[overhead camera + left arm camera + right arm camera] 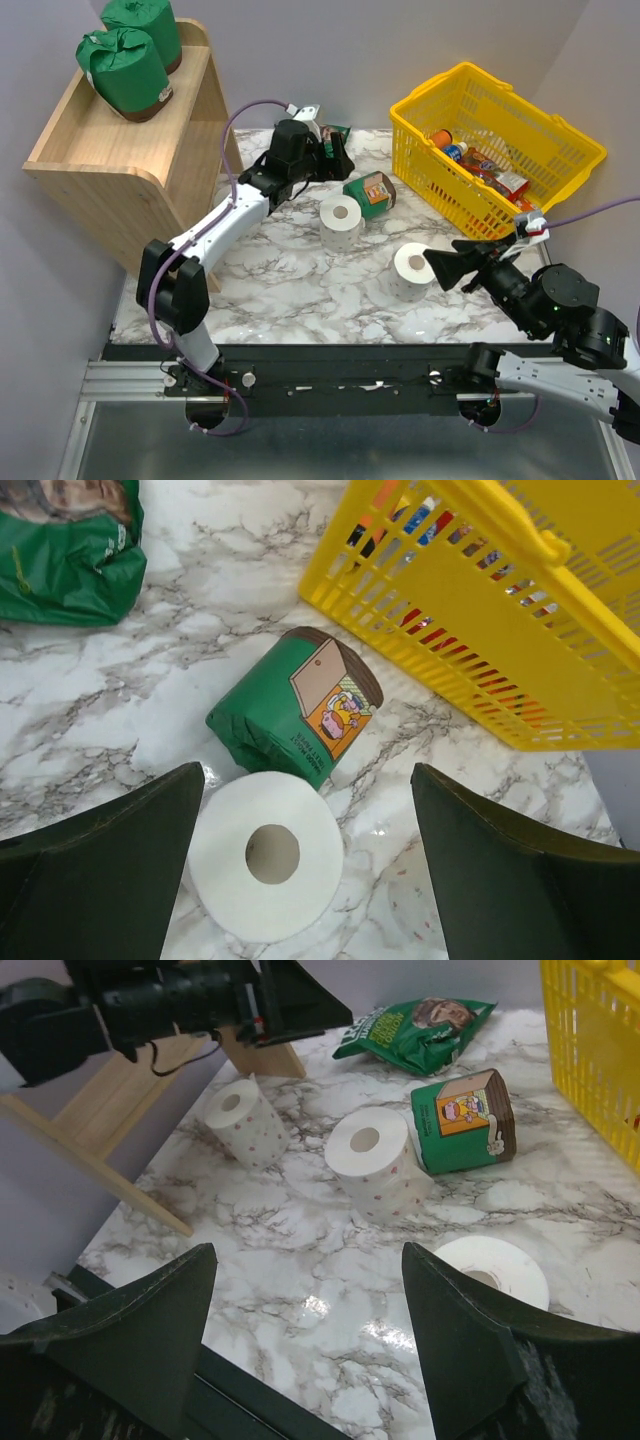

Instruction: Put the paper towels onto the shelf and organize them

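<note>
Left hand (pixel 305 780) gapes wide, gripping nothing. A white roll (pixel 265 855) stands right below it between the fingers, with a green roll (pixel 295 715) just beyond. The danger: closing off-centre could squash the soft roll or shove its neighbour. Right hand (pixel 307 1250) is open and empty. The shelf (pixel 120 150) sits well off to the left hand's left.

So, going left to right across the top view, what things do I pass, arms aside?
Shelf carrying two green-wrapped rolls → bare white roll → green-wrapped roll on its side → second white roll → yellow basket.
</note>
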`<state>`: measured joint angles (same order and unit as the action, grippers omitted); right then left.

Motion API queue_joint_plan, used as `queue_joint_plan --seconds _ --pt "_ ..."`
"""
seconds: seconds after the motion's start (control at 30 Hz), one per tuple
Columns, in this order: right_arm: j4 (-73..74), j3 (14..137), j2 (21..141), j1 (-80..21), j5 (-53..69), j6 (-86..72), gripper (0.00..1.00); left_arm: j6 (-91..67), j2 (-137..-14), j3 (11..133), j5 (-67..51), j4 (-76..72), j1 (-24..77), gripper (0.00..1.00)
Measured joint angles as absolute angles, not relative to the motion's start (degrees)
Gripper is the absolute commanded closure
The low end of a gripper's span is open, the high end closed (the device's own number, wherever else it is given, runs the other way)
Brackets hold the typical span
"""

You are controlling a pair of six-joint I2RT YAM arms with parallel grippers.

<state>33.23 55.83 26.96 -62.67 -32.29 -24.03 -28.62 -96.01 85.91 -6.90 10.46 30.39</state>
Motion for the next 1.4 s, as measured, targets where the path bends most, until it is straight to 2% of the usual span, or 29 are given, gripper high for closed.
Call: queue_joint_plan --seconds 0.27,0.8,1.03,1.4 --pt "33.2 55.6 25.2 -62.6 -31.7 -24.0 0.16 -33.5 -105.7 85.3 -8.0 4.6 30.2 0.05" --pt "33.1 53.9 26.1 -62.6 -29.3 -23.9 0.16 -34.6 -118.8 95.8 -8.5 8.6 31.6 0.04" --pt "33.1 53.9 26.1 -62.6 -28.8 -23.7 0.16 -35.2 -120.6 96.4 -5.6 13.0 32.8 0.02" --pt "33.1 53.9 26.1 -62.6 -28.8 -23.5 0.16 -38.3 -120.6 93.7 -5.9 6.4 33.1 0.01"
